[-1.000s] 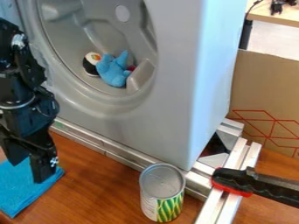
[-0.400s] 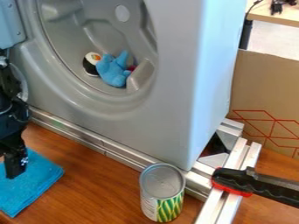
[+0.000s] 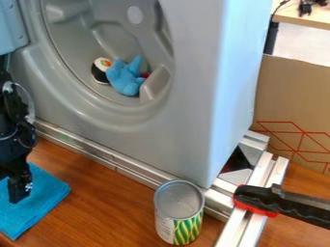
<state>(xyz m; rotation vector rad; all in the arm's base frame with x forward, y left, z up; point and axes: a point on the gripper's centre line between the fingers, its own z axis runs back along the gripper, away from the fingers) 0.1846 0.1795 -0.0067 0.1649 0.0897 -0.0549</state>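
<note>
Camera view: gripper [image 3: 13, 188] at left edge, low over blue cloth [image 3: 36, 202]; contact, opening and any hold cannot be told. Cloth lies flat on wooden table [image 3: 97, 200], beside metal rail [image 3: 103, 157] of grey washing-machine shell [image 3: 180, 125]. Risks: sideways drift while low could bunch thin cloth; lift close to shell could knock its rim; wide rightward sweep could tip upright tin can [image 3: 179, 212].

bright, even daylight-like light, pale sheen down the side of the grey machine [image 3: 193, 106], soft highlights along the metal rails [image 3: 258, 193], dull gleam on the can lid [image 3: 178, 200], dark shade under the machine's corner, fine detail soft throughout, black arm [image 3: 14, 130] losing detail in its darkest parts
</note>
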